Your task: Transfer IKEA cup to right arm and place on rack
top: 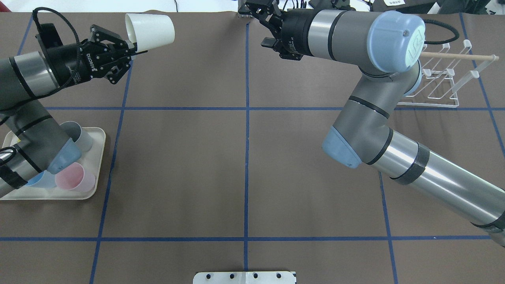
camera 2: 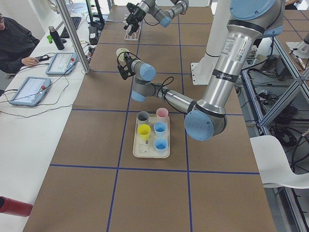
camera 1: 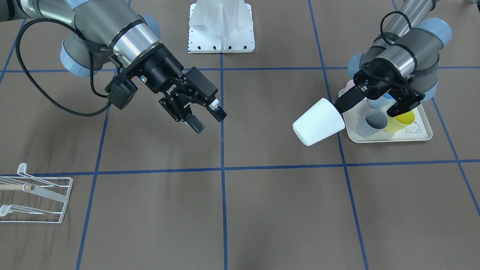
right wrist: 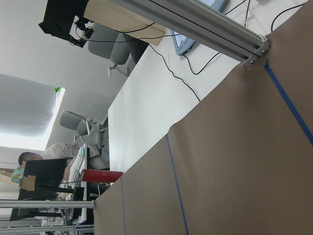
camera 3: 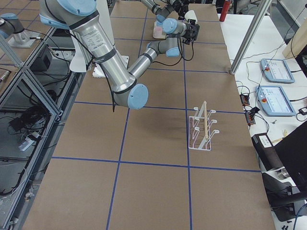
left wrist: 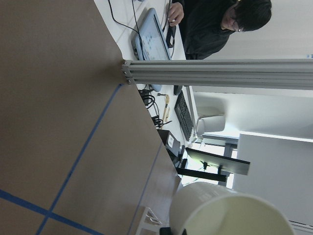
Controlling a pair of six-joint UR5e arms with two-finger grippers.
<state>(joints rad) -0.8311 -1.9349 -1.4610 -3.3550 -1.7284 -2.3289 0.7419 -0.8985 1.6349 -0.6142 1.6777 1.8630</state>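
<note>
White cup (camera 1: 318, 122) is off the table, lying on its side in the air with its long axis roughly level. Its base points toward the table's middle and the right gripper (camera 1: 208, 119); its mouth faces back at the left gripper (top: 134, 45). The left wrist view confirms this, looking at the rim and cream interior. The left gripper is clamped on the cup at the rim, with one finger over the wall; the finger inside is hidden. The cup hangs over the table's (top: 244, 173) left half, toward the operators' edge and beyond the tray (camera 2: 139, 151). The right gripper has its fingers spread with nothing between them. It is raised above the table near the centre tape line, aimed at the cup but well apart from it. The cream tray lies near the table's left edge, under the left arm's elbow. It holds five upright cups, mouths up: grey cup (camera 2: 143, 117), pink cup (camera 2: 162, 113), yellow cup (camera 2: 144, 130) and two blue cups (camera 2: 160, 128). A small animal print shows on the bare end of the tray. The white wire rack (top: 434, 88) stands near the table's right edge on the operators' side, with a wooden dowel (top: 457, 56) through its prongs. It is well apart from the cup and both grippers.
</note>
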